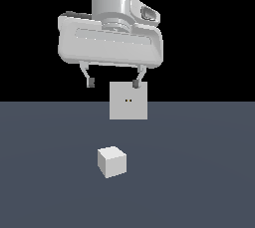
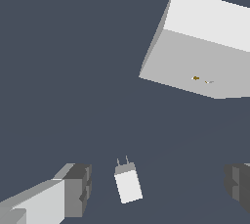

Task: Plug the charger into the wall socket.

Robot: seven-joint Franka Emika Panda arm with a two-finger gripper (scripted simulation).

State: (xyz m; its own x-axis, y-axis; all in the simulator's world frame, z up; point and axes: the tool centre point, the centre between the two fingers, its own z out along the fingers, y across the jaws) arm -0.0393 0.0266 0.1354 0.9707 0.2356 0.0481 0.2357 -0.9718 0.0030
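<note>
While the gripper [image 1: 112, 83] hangs high above the floor with its two fingers spread wide and nothing between them, the charger [image 1: 112, 161] — a small off-white cube — sits alone on the flat slate-grey floor [image 1: 199, 182], untouched. In the wrist view the charger [image 2: 128, 184] lies between the two dark fingertips [image 2: 80, 189] but well below them, its two thin prongs pointing towards the wall socket [image 2: 195, 66]. That alignment suggests the arm is lined up to descend and grasp it. The wall socket [image 1: 128, 101] is an upright light-grey square plate standing beyond the charger, apart from it, its two tiny dark holes facing the cube. Behind the floor the room is plain black — no walls, furniture or other objects are visible.
</note>
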